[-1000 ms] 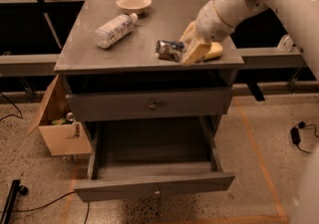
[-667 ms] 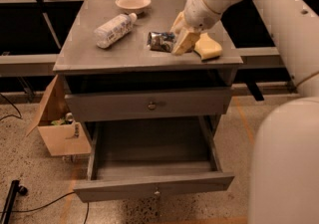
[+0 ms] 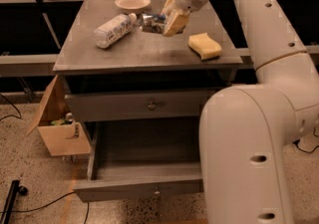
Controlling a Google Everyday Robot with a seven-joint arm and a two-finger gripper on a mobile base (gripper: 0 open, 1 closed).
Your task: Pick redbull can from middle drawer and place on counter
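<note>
My gripper [image 3: 167,21] is over the back middle of the counter [image 3: 144,51], opening around the redbull can [image 3: 151,22], a small silver-and-blue can on its side just above the top. The can's end is close to the cap of a clear plastic bottle [image 3: 113,30] lying on the counter to the left. The middle drawer [image 3: 144,166] is pulled open below, and its floor shows nothing in it. My white arm covers the drawer's right part.
A yellow sponge [image 3: 205,46] lies on the counter's right side. A shallow white bowl [image 3: 132,2] sits at the back. A closed knobbed drawer front [image 3: 149,104] is above the open one. An open cardboard box [image 3: 60,128] stands on the floor at left, with cables nearby.
My gripper has carried the can from the counter's right front, near the sponge, leftward and back toward the bottle. The sponge now lies apart from the gripper.
</note>
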